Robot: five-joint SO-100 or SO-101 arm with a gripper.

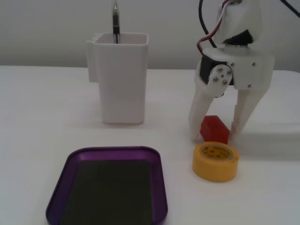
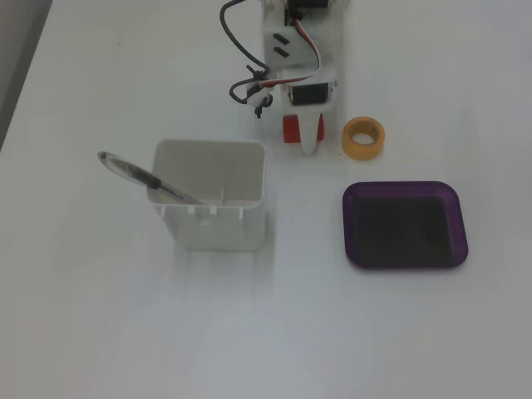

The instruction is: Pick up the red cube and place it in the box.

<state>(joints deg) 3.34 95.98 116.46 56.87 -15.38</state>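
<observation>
White two-finger gripper [image 1: 216, 134] straddles the small ribbed red cube [image 1: 214, 128] on the white table [image 1: 47, 117], fingers partly open and closing, not yet gripping.
The yellow tape roll [image 1: 215, 161] sits just beside; a skewed closure could nudge it or tip the cube, well apart from the shallow purple tray-like box [image 1: 161, 187].

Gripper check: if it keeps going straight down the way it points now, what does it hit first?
Most likely the red cube: the open gripper straddles it, fingertips near the table. The yellow tape roll lies apart from it.
</observation>
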